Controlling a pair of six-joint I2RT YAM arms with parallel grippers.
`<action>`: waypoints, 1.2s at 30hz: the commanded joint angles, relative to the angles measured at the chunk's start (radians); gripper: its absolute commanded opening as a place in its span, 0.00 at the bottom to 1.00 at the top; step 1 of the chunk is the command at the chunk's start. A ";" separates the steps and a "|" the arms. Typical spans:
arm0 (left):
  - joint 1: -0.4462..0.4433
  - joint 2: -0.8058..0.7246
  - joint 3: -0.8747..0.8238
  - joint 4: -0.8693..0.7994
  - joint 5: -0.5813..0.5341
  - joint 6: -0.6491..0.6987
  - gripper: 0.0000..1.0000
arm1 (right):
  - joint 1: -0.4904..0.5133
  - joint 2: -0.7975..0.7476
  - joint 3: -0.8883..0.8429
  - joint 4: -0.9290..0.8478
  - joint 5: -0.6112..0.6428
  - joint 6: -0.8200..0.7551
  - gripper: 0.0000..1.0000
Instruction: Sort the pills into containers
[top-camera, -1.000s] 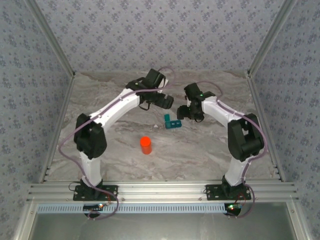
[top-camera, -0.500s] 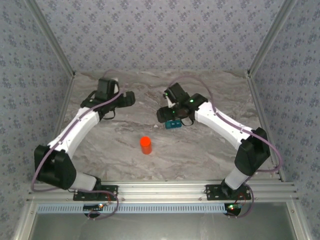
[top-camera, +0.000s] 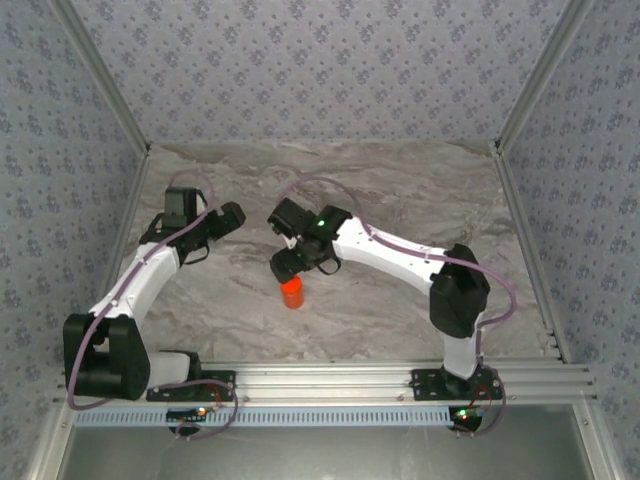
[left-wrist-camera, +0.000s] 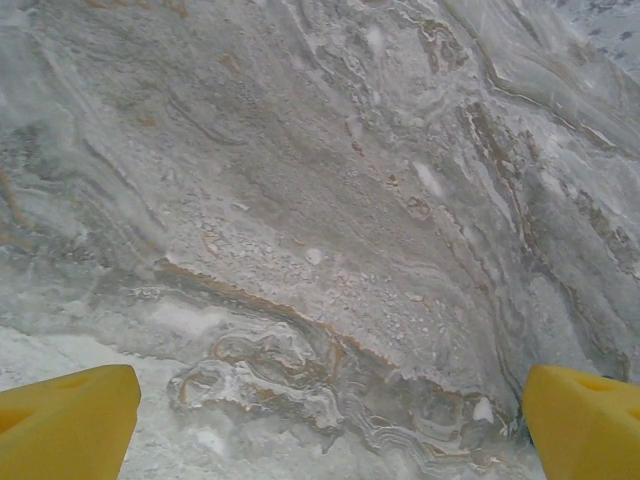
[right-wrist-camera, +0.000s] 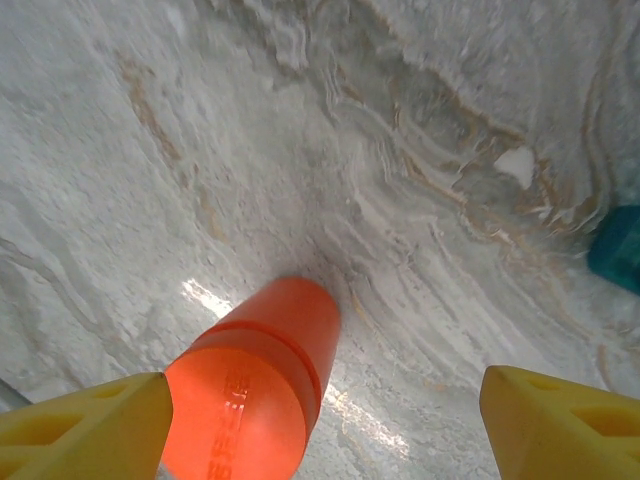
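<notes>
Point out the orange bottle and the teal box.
orange bottle (right-wrist-camera: 290, 320), right wrist view, on its side wall.
teal box (right-wrist-camera: 620, 250), right wrist view, on the corner showing at the right edge.

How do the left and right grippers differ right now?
1. The left gripper has bare marble table between its fingers. The right gripper has the orange bottle between its fingers, close to one of them.
2. In the top view, the left gripper sits toward the table's left side. The right gripper reaches across the middle.

Shared: both are open, have yellow fingers and grip nothing.
</notes>
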 joint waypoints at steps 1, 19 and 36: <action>0.007 -0.008 -0.004 0.052 0.044 -0.020 0.98 | 0.029 0.034 0.030 -0.055 0.012 -0.013 0.83; 0.006 0.016 -0.003 0.073 0.086 -0.023 0.98 | 0.052 0.078 0.040 -0.067 0.005 0.021 0.84; -0.004 0.036 0.020 0.071 0.105 -0.033 0.98 | 0.043 0.039 0.082 -0.070 0.024 0.044 0.84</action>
